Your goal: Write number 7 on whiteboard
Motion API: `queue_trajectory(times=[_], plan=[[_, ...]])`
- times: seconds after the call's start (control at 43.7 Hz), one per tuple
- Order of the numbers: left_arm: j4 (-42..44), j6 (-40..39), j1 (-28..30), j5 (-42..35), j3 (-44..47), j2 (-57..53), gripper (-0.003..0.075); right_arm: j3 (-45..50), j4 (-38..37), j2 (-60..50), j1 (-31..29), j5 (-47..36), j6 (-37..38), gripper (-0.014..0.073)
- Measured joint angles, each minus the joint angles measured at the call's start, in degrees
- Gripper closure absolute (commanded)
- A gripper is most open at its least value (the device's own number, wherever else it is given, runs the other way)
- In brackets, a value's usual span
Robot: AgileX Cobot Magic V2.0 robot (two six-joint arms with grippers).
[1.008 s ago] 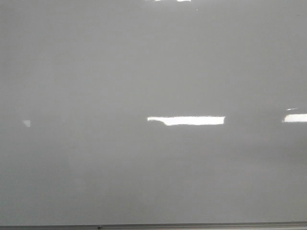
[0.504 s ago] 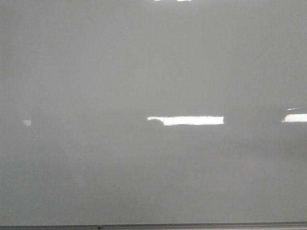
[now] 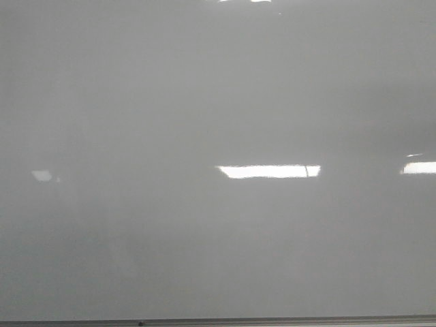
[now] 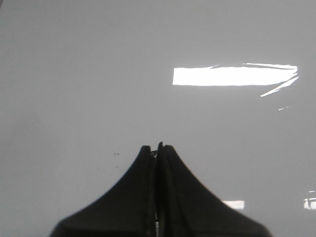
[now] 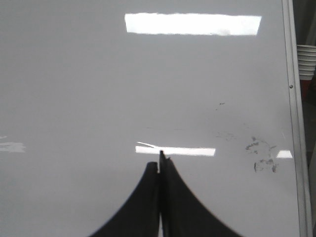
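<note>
A: How did the pincers stand?
B: The black left gripper (image 4: 158, 147) and the black right gripper (image 5: 159, 162) were each pressed together, holding nothing.
A: And beyond them?
B: The glossy pale grey whiteboard (image 3: 204, 102) filled every view, its grey metal frame (image 5: 295, 118) beside faint dark smudges (image 5: 261, 155).

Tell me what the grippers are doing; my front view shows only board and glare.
Observer: The left gripper is shut and points at bare whiteboard.
Operator: And the right one?
Observer: The right gripper is shut too, jaws pressed together. I can't make out a marker in it.
Operator: Any ink near it?
Observer: Only faint dark smudges beside the metal frame, seen from the right wrist. Nothing legible is written there.
</note>
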Motion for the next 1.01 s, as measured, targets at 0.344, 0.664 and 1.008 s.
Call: queue_trajectory(times=[0.344, 0.664, 1.008], plan=[[0.00, 0.00, 0.00, 15.49, -15.96, 15.52, 0.0741, -12.50, 0.00, 15.12, 0.00, 10.64, 0.00, 0.0662], [0.00, -0.09, 0.00, 19.99, -16.10, 25.56, 0.0741, -12.84, 0.00, 22.32, 0.00, 12.62, 0.00, 0.0662], [0.00, -0.09, 0.00, 20.09, -16.00, 32.41, 0.0704, -12.84, 0.00, 27.29, 5.10, 16.02, -0.72, 0.0397]])
